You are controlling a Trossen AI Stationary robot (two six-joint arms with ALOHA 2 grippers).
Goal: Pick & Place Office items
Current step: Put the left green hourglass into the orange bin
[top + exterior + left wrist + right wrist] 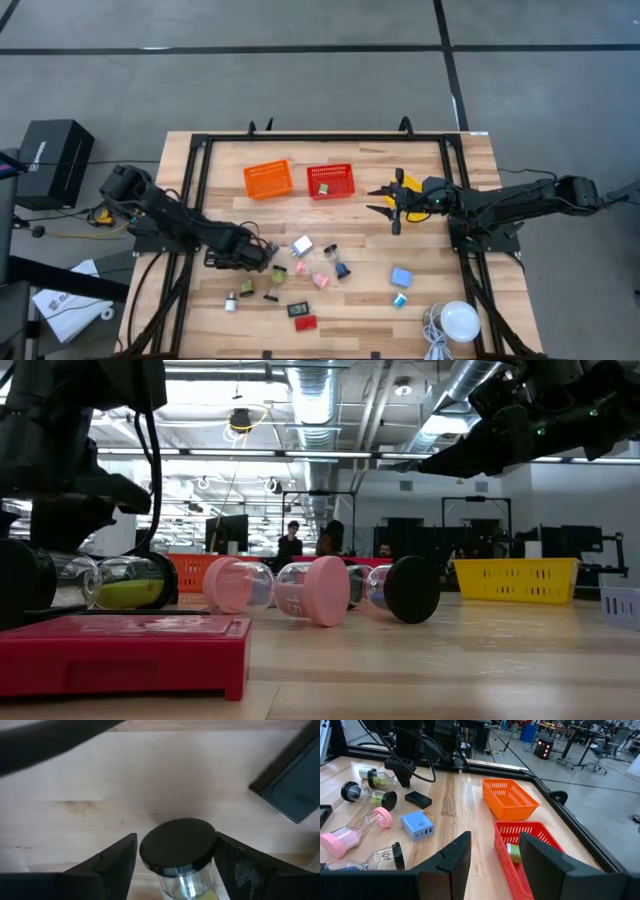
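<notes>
Left gripper (175, 857): low over the near-left part of the table; fingers spread either side of a black-capped clear vial (178, 851). The cap sits in the gap with a sliver of space on each side; cannot tell whether the pads touch it. Vial lies on the wood, a yellow-green band showing at its far end.

Right gripper (492, 852): raised above the table just right of the red mesh basket (530, 851); fingers partly apart with nothing between them.

Red basket contents: one small green-and-white piece (514, 851) against its wall.

Orange mesh basket (268, 179): just left of the red basket, at the far middle of the table.

Yellow mesh basket (517, 579): visible in the low view, beyond the loose items, to the right.

Loose office items: scattered over the near-middle of the table, well apart from the baskets. Pink-capped vials (285, 590) lie on their sides near the centre; a black-capped vial (405, 589) lies beside them.

Blue block (417, 825): on the wood, sockets facing up-front, beside the pink-capped vials.

Flat red rectangle (125, 653): near table edge, lying flat.

Black flat piece (290, 790): on the wood just beyond the left gripper.

White dome with cable (459, 322): near-right corner.

Background: people (291, 540) in the room behind the table.
</notes>
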